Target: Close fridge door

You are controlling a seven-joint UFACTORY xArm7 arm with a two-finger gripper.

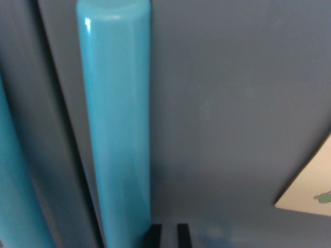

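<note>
Black jaws (168,235) poke in at the bottom edge, tips slightly apart, clamped on nothing. Just left of them a glossy teal handle (115,124) runs up the grey fridge door (227,113). Farther left, past a dark seam, a second teal handle (13,196) is cut off. Far right, a cream sticker (310,188) is partly out of frame.

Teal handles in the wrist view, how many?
2. One full-height teal handle left of centre on the grey door; a second teal handle cut off at the wrist view's left edge. More may lie outside the frame.
</note>
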